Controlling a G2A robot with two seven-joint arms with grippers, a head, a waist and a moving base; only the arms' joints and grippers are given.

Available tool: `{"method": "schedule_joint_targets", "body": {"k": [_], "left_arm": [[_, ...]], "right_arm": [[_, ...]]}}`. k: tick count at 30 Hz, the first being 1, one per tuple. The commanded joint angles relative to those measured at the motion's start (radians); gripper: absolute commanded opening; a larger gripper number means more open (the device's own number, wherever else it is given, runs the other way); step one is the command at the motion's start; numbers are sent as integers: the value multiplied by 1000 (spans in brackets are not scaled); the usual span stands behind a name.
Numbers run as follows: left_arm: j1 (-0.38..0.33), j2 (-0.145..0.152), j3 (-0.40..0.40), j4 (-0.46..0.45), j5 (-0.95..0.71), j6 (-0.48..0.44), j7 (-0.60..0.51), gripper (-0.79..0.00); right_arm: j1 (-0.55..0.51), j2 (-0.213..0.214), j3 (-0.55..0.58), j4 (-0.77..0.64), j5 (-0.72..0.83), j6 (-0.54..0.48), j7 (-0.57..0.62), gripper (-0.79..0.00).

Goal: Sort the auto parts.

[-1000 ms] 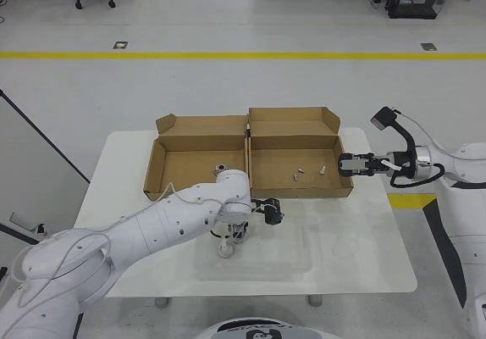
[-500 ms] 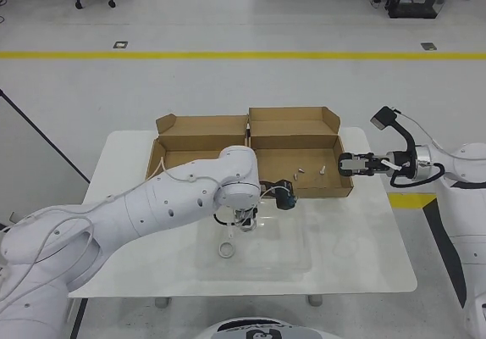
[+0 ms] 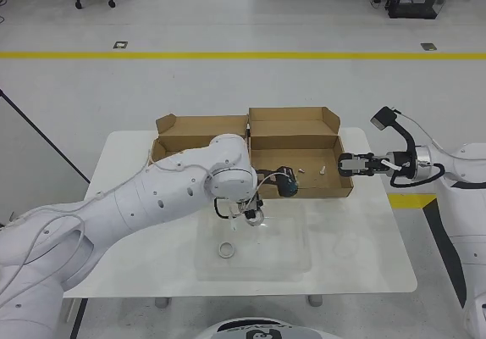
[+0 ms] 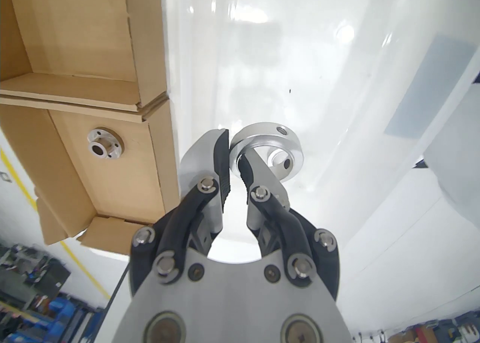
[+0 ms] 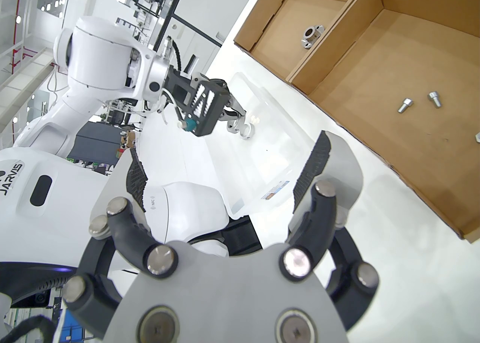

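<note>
My left gripper (image 4: 233,151) is shut on the wall of a silver ring collar (image 4: 262,133), one finger inside the bore and one outside. In the top view the left gripper (image 3: 254,216) hangs over the far edge of the clear plastic tray (image 3: 281,250), close to the front walls of the two cardboard boxes. A second ring (image 3: 224,249) lies in the tray. The left box (image 4: 112,187) holds a silver flange (image 4: 101,145). The right box (image 5: 375,70) holds three small bolts (image 5: 405,105). My right gripper (image 3: 345,163) stands open at the right box's outer wall, holding nothing.
The two open boxes (image 3: 196,161) stand side by side at the back of the white table (image 3: 353,237), flaps raised. Bare table lies right of the tray and along the front edge. The left arm crosses over the left box.
The left gripper has lifted out of the tray with a ring collar and moved back and right, toward the boxes. One ring stays in the tray. The right arm has not moved.
</note>
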Motion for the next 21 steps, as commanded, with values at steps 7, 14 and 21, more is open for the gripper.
{"method": "schedule_joint_targets", "body": {"k": [7, 14, 21], "left_arm": [[137, 155, -293, -96, -86, -44, 104, -785], [346, 254, -570, -180, -254, -213, 284, -785], [443, 282, -697, -213, -348, -386, 440, -785]], "right_arm": [[0, 0, 0, 0, 0, 0, 0, 0], [0, 0, 0, 0, 0, 0, 0, 0], [0, 0, 0, 0, 0, 0, 0, 0]]}}
